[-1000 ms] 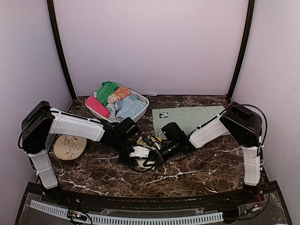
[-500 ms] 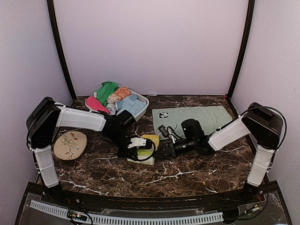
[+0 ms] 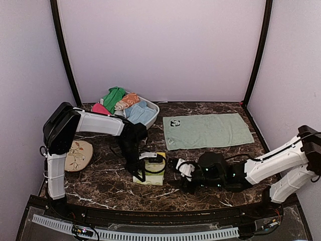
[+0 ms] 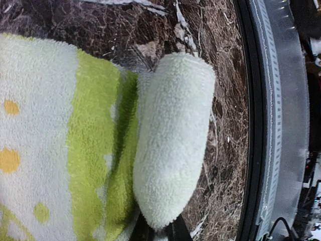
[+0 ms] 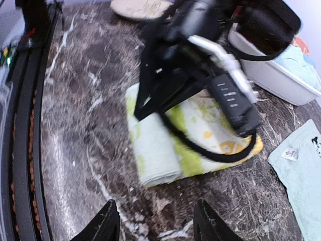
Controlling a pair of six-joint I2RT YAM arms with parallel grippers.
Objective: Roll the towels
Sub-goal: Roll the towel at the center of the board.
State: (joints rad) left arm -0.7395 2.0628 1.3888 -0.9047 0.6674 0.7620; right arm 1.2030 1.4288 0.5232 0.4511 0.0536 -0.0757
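The soft yellow-lime patterned towel (image 3: 153, 178) lay near the front middle of the dark brown marble table (image 3: 210, 193), much of it hidden in the top view under the left gripper (image 3: 144, 166) and a black cable loop. How many turns it had been rolled could not be made out. In the left wrist view its near edge was a fat, pale green rolled edge (image 4: 173, 140) lying along a lime stripe, with white pile and orange dots beyond. There the roll covered the left gripper, leaving only dark tips at the bottom frame edge; the jaws were closed, pinching that end of the towel.

The right gripper (image 5: 156, 226) hung low just to the towel's right, apart from it, its black fingers (image 5: 108, 223) spread with only bare marble between them.

Behind and to the right, the larger pale mint towel (image 3: 208, 131) with a panda patch lay flat and unrolled. At the rear left, a white plastic basin (image 3: 153, 108) held the hot-pink towel (image 3: 102, 107), partly hidden by the left arm, among green, orange and blue cloths. A round beige plate (image 3: 77, 155) with a plant motif sat at the left, partly cut off by the arm.
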